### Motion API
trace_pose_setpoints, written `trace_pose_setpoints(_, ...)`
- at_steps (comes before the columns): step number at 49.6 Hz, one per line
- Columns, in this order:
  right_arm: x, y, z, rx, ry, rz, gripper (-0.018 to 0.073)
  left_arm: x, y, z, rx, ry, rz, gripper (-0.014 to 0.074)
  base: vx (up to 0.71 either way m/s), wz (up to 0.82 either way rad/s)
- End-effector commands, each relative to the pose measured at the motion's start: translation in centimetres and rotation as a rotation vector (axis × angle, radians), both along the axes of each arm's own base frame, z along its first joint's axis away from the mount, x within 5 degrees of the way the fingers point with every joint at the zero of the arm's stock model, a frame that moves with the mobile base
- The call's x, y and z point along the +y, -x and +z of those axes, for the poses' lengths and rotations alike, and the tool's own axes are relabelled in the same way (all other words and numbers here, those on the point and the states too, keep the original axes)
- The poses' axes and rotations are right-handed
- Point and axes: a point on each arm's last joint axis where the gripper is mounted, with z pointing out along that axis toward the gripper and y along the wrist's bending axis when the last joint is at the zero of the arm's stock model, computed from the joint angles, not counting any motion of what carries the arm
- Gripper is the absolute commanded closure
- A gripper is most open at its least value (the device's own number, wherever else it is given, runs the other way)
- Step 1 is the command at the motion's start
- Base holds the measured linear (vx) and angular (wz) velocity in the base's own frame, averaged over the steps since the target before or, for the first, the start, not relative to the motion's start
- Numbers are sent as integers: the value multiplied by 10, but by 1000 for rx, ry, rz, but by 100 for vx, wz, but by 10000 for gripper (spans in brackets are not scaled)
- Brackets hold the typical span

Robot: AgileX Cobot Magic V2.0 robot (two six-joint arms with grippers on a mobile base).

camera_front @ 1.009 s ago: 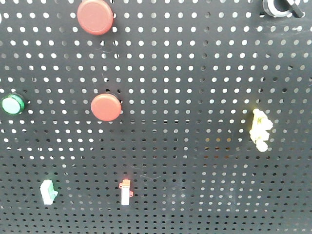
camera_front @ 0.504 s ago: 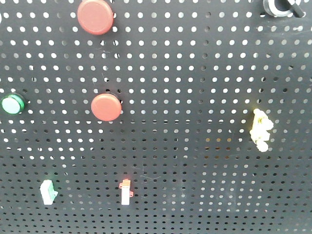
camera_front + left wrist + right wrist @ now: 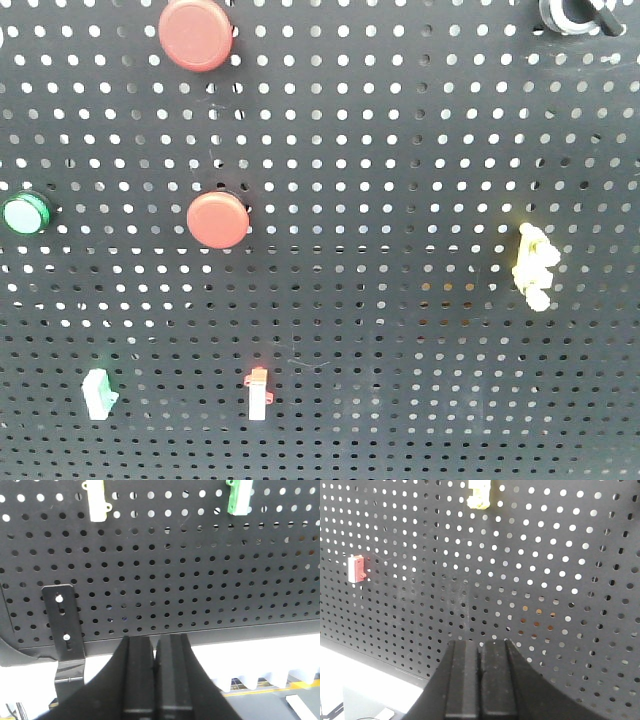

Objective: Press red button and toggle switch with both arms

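Note:
Two red buttons sit on the black pegboard (image 3: 400, 150): a larger one (image 3: 197, 34) at the top and a smaller one (image 3: 217, 219) below it. A red-and-white toggle switch (image 3: 259, 392) is low on the board; it also shows in the right wrist view (image 3: 357, 569). A green-and-white switch (image 3: 99, 393) is to its left and shows in the left wrist view (image 3: 238, 497). My left gripper (image 3: 155, 642) is shut and empty below the board's lower edge. My right gripper (image 3: 480, 645) is shut and empty in front of the board. Neither arm shows in the front view.
A green button (image 3: 25, 214) is at the left edge. A yellow switch (image 3: 534, 265) is at the right and shows in the right wrist view (image 3: 479, 492). A black knob (image 3: 575, 14) is at the top right. A black bracket (image 3: 64, 625) holds the board's lower left.

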Motion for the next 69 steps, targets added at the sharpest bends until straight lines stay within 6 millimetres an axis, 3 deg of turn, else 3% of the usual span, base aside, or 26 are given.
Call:
trace_pose_setpoints(1, -3, 3, 14, -90, -41, -31, 562, 0, 0, -3, -63, 21, 0, 594, 0, 0)
trace_pose_setpoints(24, -6, 2, 11, -68, 8, -81, 562, 0, 0, -3, -63, 21, 0, 594, 0, 0)
trace_pose_setpoints(25, -17, -6, 1, -36, -66, -292, 562, 0, 0, -3, -63, 21, 0, 594, 0, 0)
trace_pose_setpoints(29, -22, -13, -14, -22, -107, -385, 562, 0, 0, -3, -63, 21, 0, 594, 0, 0)
trace_pose_setpoints(37, -25, -28, -60, 32, -147, -445, 562, 0, 0, -3, -63, 21, 0, 594, 0, 0)
trace_pose_setpoints(44, -23, -35, -88, 19, -110, -428, 562, 0, 0, -3, -63, 21, 0, 594, 0, 0)
trace_pose_setpoints(69, -24, -35, -90, 42, -111, -432, 562, 0, 0, -3, -63, 21, 0, 594, 0, 0)
